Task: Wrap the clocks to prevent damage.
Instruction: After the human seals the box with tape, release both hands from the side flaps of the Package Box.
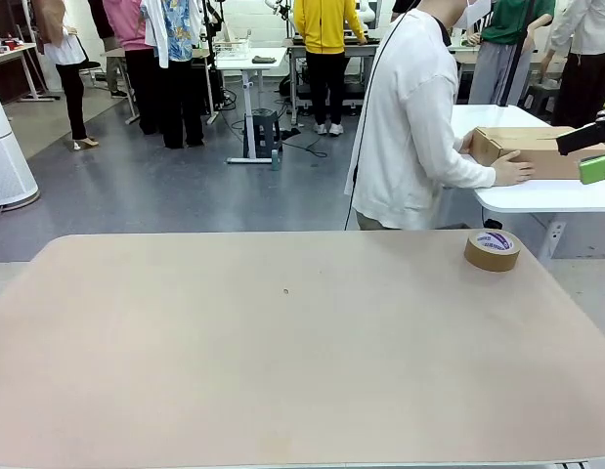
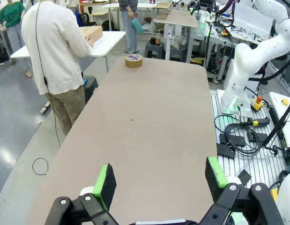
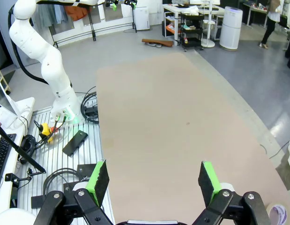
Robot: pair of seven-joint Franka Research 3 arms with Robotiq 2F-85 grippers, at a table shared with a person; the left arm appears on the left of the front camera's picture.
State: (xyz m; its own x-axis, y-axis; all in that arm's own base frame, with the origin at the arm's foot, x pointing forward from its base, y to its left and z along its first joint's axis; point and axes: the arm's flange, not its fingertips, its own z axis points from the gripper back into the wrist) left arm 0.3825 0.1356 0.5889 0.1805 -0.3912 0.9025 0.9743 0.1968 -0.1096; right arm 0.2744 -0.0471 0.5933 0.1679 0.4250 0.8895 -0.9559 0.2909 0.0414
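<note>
The clocks are out of view. A person in a white top stands at the far edge of the tan table, turned away, with both hands on a cardboard box that rests on a white table behind. In the left wrist view that person and the box are at the upper left. My left gripper hangs open above the tan table with nothing between its green pads. My right gripper is open too, over the opposite end of the table, and holds nothing.
A brown tape roll lies flat near the table's far right corner, seen as well from the left wrist. Cables and small devices lie on the metal base plates beside the table. Other people stand farther back in the room.
</note>
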